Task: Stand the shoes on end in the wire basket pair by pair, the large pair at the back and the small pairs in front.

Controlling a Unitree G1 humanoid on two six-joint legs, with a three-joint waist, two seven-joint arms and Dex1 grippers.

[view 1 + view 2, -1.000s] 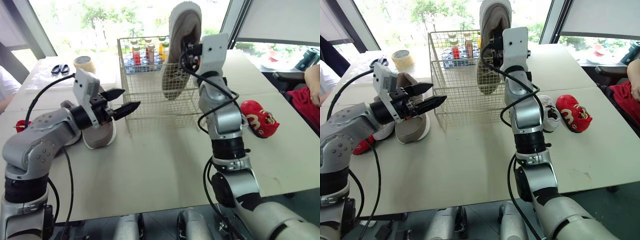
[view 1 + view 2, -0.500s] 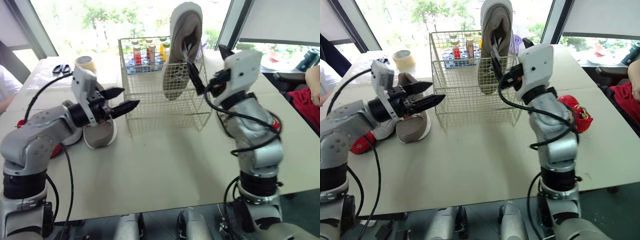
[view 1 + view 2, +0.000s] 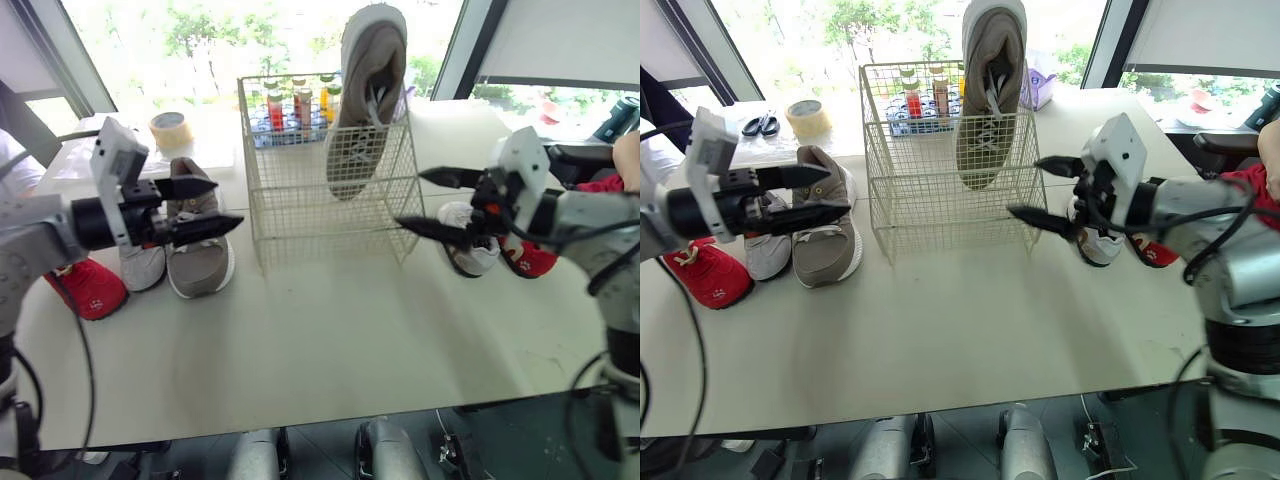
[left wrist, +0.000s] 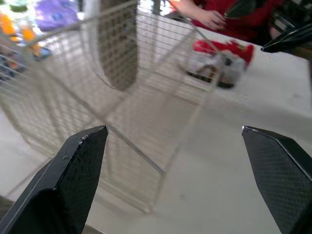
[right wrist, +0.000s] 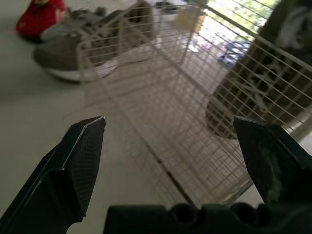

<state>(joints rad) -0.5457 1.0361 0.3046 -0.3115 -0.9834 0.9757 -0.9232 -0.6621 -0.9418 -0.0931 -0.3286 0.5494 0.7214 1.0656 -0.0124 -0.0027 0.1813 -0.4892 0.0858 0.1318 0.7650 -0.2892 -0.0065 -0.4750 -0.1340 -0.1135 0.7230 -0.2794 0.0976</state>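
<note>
The wire basket [image 3: 300, 205] stands mid-table. One large grey shoe [image 3: 365, 90] stands on end in its back right corner, toe down. Its mate [image 3: 200, 255] lies flat left of the basket, beside a small grey shoe [image 3: 140, 262] and a small red shoe [image 3: 88, 288]. Right of the basket lie a small white shoe [image 3: 468, 245] and another red one [image 3: 530, 258]. My left gripper [image 3: 225, 203] hangs open and empty above the lying grey shoe. Off the basket's front right corner, my right gripper [image 3: 410, 198] is open and empty.
Behind the basket sit a blue rack of bottles [image 3: 295, 105], a tape roll [image 3: 170, 128], scissors [image 3: 760, 124] and a purple pack [image 3: 1037, 85]. A person's arm and red clothing [image 3: 620, 170] are at the right edge. The table's front half is bare.
My right gripper has let go of the large shoe, which stays on end in the basket, and has drawn back down and right. My left arm has pulled away to the left.
</note>
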